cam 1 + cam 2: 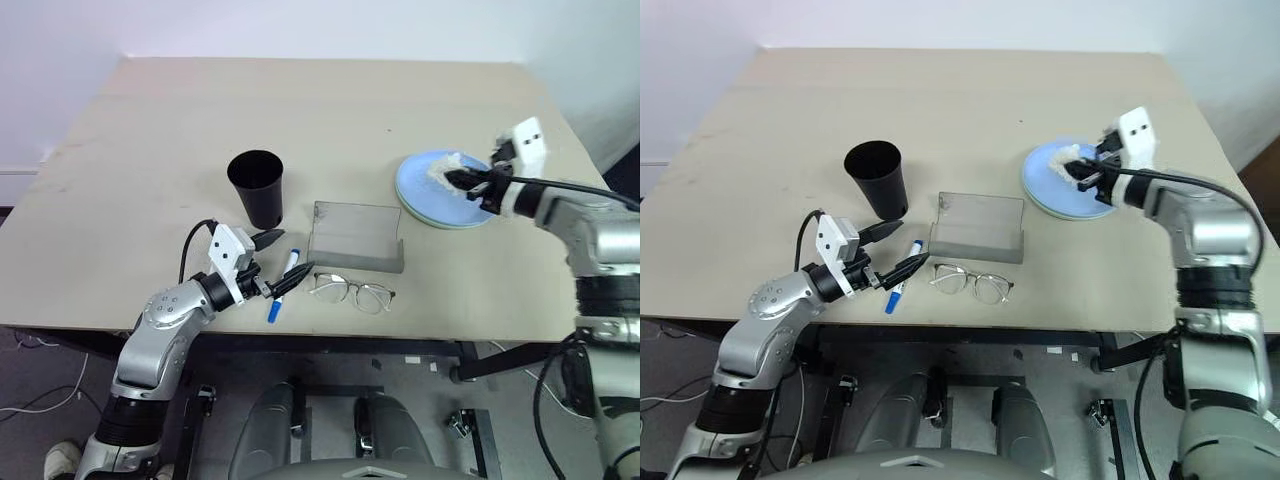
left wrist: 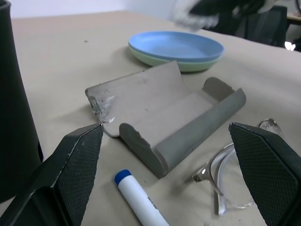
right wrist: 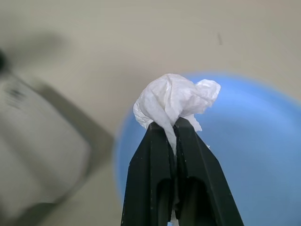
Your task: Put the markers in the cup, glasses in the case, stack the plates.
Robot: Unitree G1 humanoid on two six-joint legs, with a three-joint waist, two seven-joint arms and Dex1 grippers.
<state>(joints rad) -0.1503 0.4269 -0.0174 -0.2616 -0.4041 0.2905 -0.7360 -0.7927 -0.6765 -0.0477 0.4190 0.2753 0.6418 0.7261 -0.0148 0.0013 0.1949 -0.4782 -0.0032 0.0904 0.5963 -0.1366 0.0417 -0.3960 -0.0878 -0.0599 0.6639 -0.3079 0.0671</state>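
Observation:
The light blue plate (image 2: 176, 44) lies stacked on the mint green plate (image 2: 188, 65) at the table's right. Above them my right gripper (image 1: 452, 178) is shut on a crumpled white wad (image 3: 175, 96). The marker (image 1: 283, 288), white with a blue cap, lies near the front edge. My left gripper (image 1: 298, 251) stands open just above it, with one finger on either side of its far end. The black cup (image 1: 257, 187) stands upright just behind. The grey case (image 1: 355, 236) lies open in the middle. In front of the case, the wire-framed glasses (image 1: 350, 291) rest on the table.
The wooden table (image 1: 320, 110) stretches bare behind the objects. Its front edge runs close under the marker and glasses. A black cable (image 1: 585, 188) trails along my right forearm.

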